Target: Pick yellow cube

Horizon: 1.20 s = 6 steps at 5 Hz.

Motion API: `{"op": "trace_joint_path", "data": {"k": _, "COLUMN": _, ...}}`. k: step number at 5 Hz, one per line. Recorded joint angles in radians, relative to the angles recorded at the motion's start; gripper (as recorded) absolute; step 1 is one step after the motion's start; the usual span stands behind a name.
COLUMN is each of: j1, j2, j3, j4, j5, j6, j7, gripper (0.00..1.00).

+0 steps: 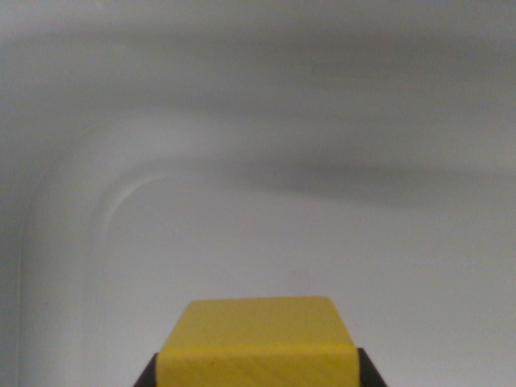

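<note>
A yellow cube (258, 339) fills the bottom centre of the wrist view, its top face and part of its front face showing. Dark fingertips (148, 376) flank it on both sides at the lower edge, pressed against its left and right faces, so my gripper (258, 372) is shut on the cube. Most of the fingers lie below the frame and are hidden. The cube seems lifted above the white surface behind it, though its underside is out of sight.
A white tray or tub (72, 185) with a rounded corner and a raised rim curves across the upper left. Soft grey shadows band its floor and far wall.
</note>
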<state>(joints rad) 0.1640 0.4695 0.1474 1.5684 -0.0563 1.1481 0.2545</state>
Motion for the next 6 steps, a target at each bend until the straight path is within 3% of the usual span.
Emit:
{"op": "trace_joint_path", "data": {"k": 1, "j1": 0.0000, "j2": 0.000, "j3": 0.000, "j4": 0.000, "j5": 0.0000, "j6": 0.000, "j7": 0.000, "gripper": 1.00}}
{"op": "trace_joint_path", "data": {"k": 2, "j1": -0.0002, "j2": -0.017, "j3": 0.001, "j4": 0.030, "j5": 0.0033, "j6": 0.048, "j7": -0.002, "gripper": 1.00}}
{"op": "trace_joint_path", "data": {"k": 3, "j1": -0.0002, "j2": -0.017, "j3": 0.001, "j4": 0.030, "j5": 0.0033, "j6": 0.048, "j7": -0.002, "gripper": 1.00}}
{"op": "trace_joint_path", "data": {"k": 4, "j1": -0.0004, "j2": -0.034, "j3": 0.003, "j4": 0.060, "j5": 0.0065, "j6": 0.094, "j7": -0.003, "gripper": 1.00}}
{"op": "trace_joint_path", "data": {"k": 5, "j1": -0.0004, "j2": -0.034, "j3": 0.003, "j4": 0.060, "j5": 0.0065, "j6": 0.094, "j7": -0.003, "gripper": 1.00}}
{"op": "trace_joint_path", "data": {"k": 6, "j1": -0.0005, "j2": -0.051, "j3": 0.004, "j4": 0.088, "j5": 0.0096, "j6": 0.138, "j7": -0.005, "gripper": 1.00}}
